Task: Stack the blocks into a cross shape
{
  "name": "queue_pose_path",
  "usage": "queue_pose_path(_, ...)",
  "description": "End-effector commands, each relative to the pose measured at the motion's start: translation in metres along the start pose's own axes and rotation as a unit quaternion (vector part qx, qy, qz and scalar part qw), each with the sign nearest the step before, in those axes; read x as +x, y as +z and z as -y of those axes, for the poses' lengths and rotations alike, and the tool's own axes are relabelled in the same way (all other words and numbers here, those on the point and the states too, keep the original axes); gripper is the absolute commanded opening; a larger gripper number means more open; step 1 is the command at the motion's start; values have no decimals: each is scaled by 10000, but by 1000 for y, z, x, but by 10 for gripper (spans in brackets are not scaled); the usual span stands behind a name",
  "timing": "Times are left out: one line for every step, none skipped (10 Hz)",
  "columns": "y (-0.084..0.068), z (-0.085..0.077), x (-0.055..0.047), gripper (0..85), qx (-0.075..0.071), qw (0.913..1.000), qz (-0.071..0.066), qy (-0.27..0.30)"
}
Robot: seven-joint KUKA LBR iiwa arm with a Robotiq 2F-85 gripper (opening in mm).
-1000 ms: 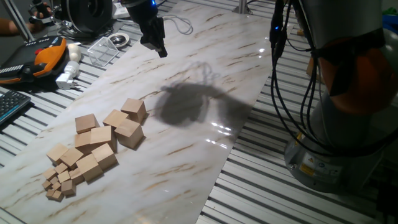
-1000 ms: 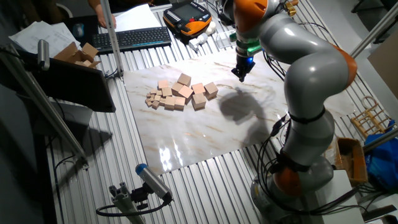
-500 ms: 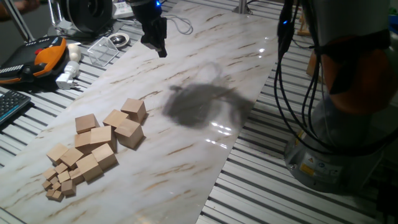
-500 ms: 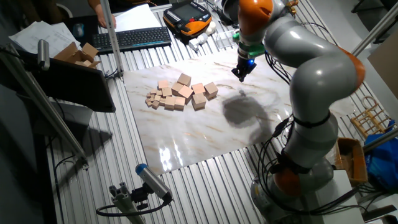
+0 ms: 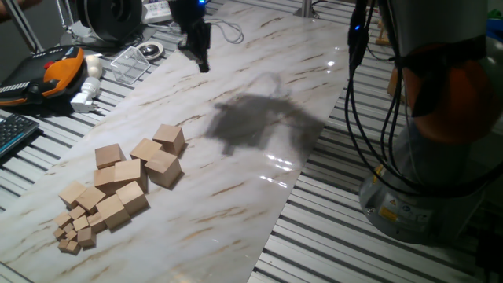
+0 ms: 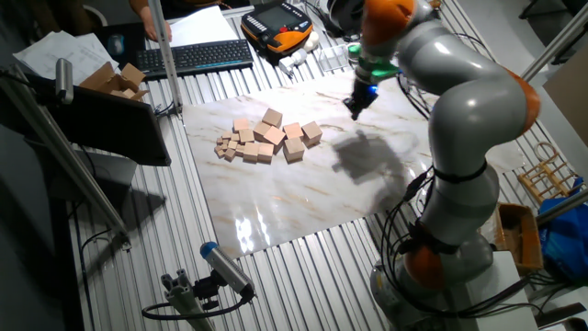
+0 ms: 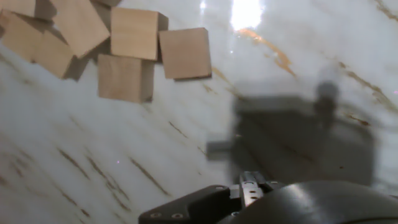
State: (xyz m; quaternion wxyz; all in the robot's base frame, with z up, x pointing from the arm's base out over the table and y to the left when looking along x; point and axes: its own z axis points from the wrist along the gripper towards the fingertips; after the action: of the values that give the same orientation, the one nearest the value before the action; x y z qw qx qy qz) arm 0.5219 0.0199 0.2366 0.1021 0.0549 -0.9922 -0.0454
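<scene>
While my fingers (image 5: 202,61) hang empty above the tabletop (image 5: 259,94), they are shut. Wooden blocks (image 5: 161,161) look light, rigid, smooth; I'd pinch opposite flat faces.

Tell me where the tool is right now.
In one fixed view the tool hangs above the far end of the marble slab, well beyond the pile of blocks, near the clear plastic tray.
</scene>
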Motion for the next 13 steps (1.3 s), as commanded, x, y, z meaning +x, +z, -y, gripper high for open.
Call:
queue_pose_path(8,-34,-8,340,28,9996,78,280)
queue_pose_path(21,-55,-17,510,172,9990,207,352)
queue_pose_path(35,-72,-26,510,223,9983,313,443)
queue_pose_path(51,-86,-35,680,250,9978,404,460)
queue_pose_path(66,-92,-41,680,268,9976,441,454)
queue_pose_path(81,-95,-46,680,243,9972,535,454)
queue_pose_path(94,-98,-51,680,180,9965,661,480)
queue_pose_path(106,-98,-57,680,129,9958,756,501)
queue_pose_path(112,-97,-61,680,85,9956,789,495)
queue_pose_path(117,-96,-66,680,130,9954,832,446)
queue_pose_path(120,-94,-70,680,203,9952,858,416)
queue_pose_path(119,-88,-74,850,231,9954,856,365)
queue_pose_path(115,-81,-79,850,258,9958,829,292)
